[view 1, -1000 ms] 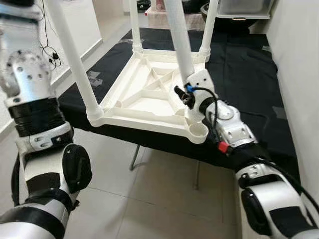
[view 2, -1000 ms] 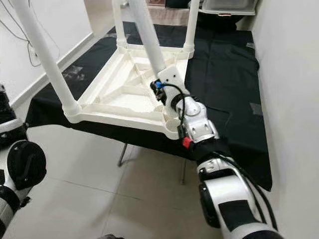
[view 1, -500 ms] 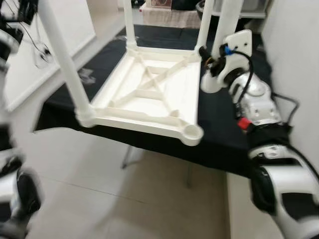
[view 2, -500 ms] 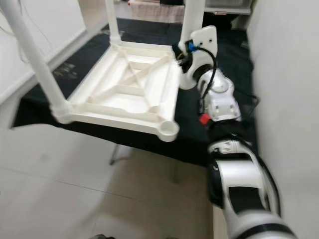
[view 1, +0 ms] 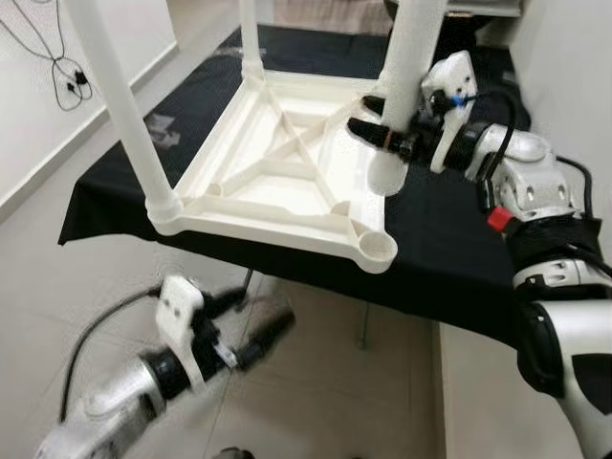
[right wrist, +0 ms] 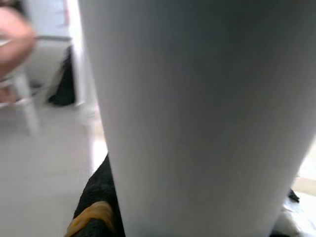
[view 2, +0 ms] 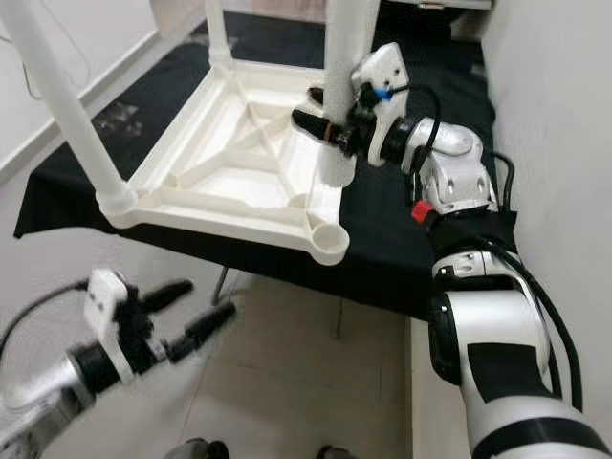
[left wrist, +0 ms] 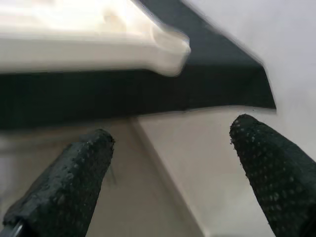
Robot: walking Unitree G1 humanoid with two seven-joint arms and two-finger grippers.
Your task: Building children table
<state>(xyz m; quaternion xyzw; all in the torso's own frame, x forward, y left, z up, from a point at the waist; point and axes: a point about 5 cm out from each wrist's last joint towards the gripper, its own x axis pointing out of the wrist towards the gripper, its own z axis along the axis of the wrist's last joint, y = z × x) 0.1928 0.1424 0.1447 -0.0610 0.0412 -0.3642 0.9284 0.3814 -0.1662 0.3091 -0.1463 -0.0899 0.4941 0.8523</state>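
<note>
Table top: I see the white plastic table top (view 1: 287, 182) lying upside down on a black cloth (view 1: 459, 258) that covers a folding stand, its ribbed underside facing up.
Fitted legs: a white leg (view 1: 120, 105) stands upright in the near corner socket on my left, and another leg (view 1: 251, 43) stands in the far corner on the same side.
Empty socket: the near corner socket (view 1: 375, 251) on my right is open, nothing in it.
Loose leg: a fourth white leg (view 1: 406, 86) is held roughly upright over the right edge of the table top, its lower end hanging just above and behind the empty socket.
Right gripper: my right gripper (view 1: 382, 129) is clamped around this loose leg part-way up; the tips of both black fingers show on the table-top side of it. In the right wrist view the leg (right wrist: 197, 118) is right against the camera.
Left gripper: my left gripper (view 1: 251, 327) is held in front of the table, a little above the height of the table top, blurred. Its two fingers (left wrist: 64, 182) are spread wide with nothing between them, touching nothing.
</note>
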